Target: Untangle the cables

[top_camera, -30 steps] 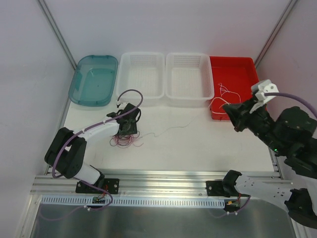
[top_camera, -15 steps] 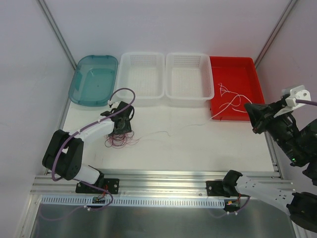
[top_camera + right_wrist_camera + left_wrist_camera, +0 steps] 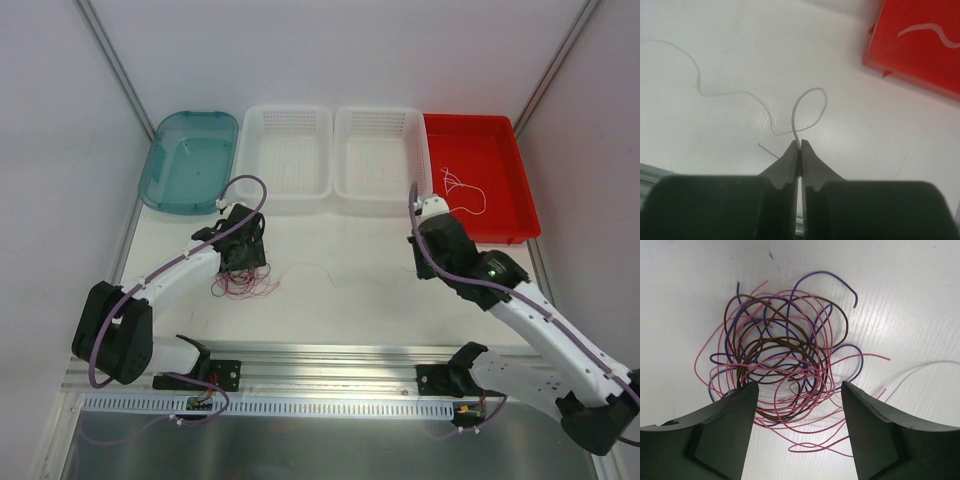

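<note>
A tangle of pink, brown and purple cables (image 3: 245, 285) lies on the white table; in the left wrist view (image 3: 785, 355) it fills the middle. My left gripper (image 3: 243, 258) is open just above it, its jaws (image 3: 800, 390) straddling the tangle's near edge without gripping. One white cable (image 3: 340, 281) trails right from the tangle across the table. My right gripper (image 3: 420, 268) is shut on this white cable (image 3: 807, 107), which loops just ahead of the tips (image 3: 800, 146). Another white cable (image 3: 462, 190) lies in the red tray (image 3: 475, 125).
At the back stand a teal tray (image 3: 190, 160), two white baskets (image 3: 285, 150) (image 3: 380, 150) and the red tray, whose corner shows in the right wrist view (image 3: 900, 65). A short thin wire end (image 3: 769, 151) lies beside the right fingertips.
My right arm swung from beside the red tray leftward and down towards the table, and is now shut on the white cable. My left gripper shifted slightly over the tangle.
</note>
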